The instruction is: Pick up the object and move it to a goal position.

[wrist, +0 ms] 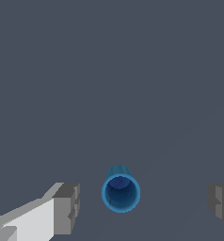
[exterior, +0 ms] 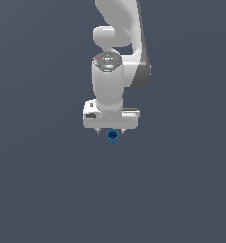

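The object (exterior: 113, 136) is a tiny bright blue cylinder with a darker hollow centre, showing just under the white hand in the exterior view. In the wrist view the object (wrist: 120, 191) lies between the two grey fingertips, nearer to one fingertip (wrist: 67, 207) than to the other (wrist: 221, 203), with a gap on each side. My gripper (wrist: 143, 205) is open and touches nothing. In the exterior view the gripper (exterior: 111, 131) hangs straight down from the white arm, its fingers mostly hidden behind the hand.
A plain dark grey-blue surface (exterior: 43, 190) fills both views. The white arm (exterior: 119, 42) rises toward the exterior view's upper middle.
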`<state>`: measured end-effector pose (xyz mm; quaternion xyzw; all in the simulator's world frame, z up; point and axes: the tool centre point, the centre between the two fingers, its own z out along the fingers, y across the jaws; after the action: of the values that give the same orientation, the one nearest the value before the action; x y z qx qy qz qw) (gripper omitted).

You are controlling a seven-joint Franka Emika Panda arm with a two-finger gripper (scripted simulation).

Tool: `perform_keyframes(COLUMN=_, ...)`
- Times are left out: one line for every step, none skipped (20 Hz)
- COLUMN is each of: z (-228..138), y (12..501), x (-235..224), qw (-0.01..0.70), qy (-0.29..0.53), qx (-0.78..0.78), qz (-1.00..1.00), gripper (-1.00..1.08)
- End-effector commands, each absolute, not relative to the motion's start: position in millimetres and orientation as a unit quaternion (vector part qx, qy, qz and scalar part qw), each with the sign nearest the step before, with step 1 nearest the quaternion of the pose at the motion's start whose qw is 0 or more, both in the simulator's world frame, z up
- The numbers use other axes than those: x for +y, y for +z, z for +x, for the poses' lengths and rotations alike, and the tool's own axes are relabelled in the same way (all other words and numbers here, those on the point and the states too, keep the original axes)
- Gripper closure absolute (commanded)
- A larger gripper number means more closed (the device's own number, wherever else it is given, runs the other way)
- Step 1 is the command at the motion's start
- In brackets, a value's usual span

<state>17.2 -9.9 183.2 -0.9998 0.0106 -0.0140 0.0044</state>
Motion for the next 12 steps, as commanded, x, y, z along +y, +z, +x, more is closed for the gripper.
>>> perform_keyframes(z=17.2, y=183.2, x=-9.9, qw=0.004, qy=-0.014, qx=0.011, qz=-1.000, gripper=-0.92)
perform_keyframes(z=17.5, y=183.5, x=-10.0, qw=0.004, qy=-0.014, qx=0.010, qz=-1.000, gripper=-0.92)
perform_keyframes(z=18.1, y=184.5, x=-9.9, qw=0.004, qy=-0.015, qx=0.009, qz=-1.000, gripper=-0.92)
perform_keyframes(z=19.1, y=186.1, x=-9.9, qw=0.003, qy=-0.017, qx=0.007, qz=-1.000, gripper=-0.92)
perform_keyframes(z=20.5, y=188.2, x=-9.9, qw=0.002, qy=-0.019, qx=0.004, qz=-1.000, gripper=-0.92)
perform_keyframes(z=22.3, y=190.9, x=-9.9, qw=0.001, qy=-0.021, qx=0.001, qz=-1.000, gripper=-0.92)
perform_keyframes(z=24.0, y=193.4, x=-10.0, qw=0.000, qy=-0.023, qx=-0.003, qz=-1.000, gripper=-0.92)
perform_keyframes(z=25.2, y=195.2, x=-10.0, qw=-0.001, qy=-0.025, qx=-0.005, qz=-1.000, gripper=-0.92)
perform_keyframes(z=25.9, y=196.4, x=-10.0, qw=-0.001, qy=-0.026, qx=-0.007, qz=-1.000, gripper=-0.92)
perform_keyframes(z=26.2, y=196.9, x=-10.0, qw=-0.002, qy=-0.027, qx=-0.007, qz=-1.000, gripper=-0.92)
perform_keyframes(z=26.2, y=196.8, x=-9.9, qw=-0.002, qy=-0.027, qx=-0.007, qz=-1.000, gripper=-0.92)
perform_keyframes(z=26.0, y=196.4, x=-10.0, qw=-0.001, qy=-0.026, qx=-0.007, qz=-1.000, gripper=-0.92)
